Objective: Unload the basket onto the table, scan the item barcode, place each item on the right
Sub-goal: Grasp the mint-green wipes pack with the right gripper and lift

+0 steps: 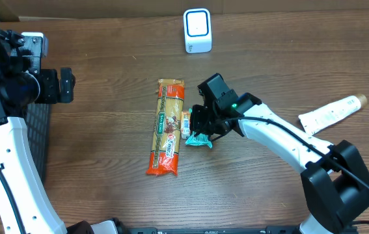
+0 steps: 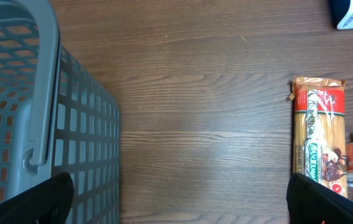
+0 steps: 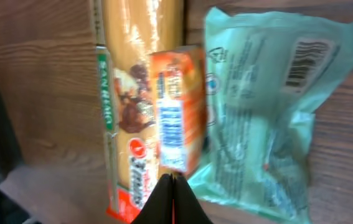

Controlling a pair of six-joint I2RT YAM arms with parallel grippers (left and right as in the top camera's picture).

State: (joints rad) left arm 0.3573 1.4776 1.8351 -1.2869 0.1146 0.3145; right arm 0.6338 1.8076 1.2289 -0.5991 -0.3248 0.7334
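Dark wood-grain desk (image 1: 106,188) carries everything. Near the middle, the right claw (image 1: 198,129) is closed, its tips meeting at the lower edge of a small orange snack packet (image 1: 186,123). Whether it pinches the wrapper cannot be told. The packet lies on the seam between a teal pouch (image 1: 200,140) at its 4 o'clock and a long spaghetti pack (image 1: 166,127) touching it at 9 o'clock. The pouch's barcode (image 3: 301,62) faces up. A white tube (image 1: 330,112) lies well apart at 3 o'clock. At 9 o'clock stands a grey basket (image 1: 38,136), with the left claw (image 1: 64,84) above it, spread wide and empty. Farthest, at 12 o'clock, stands the white barcode scanner (image 1: 197,30).
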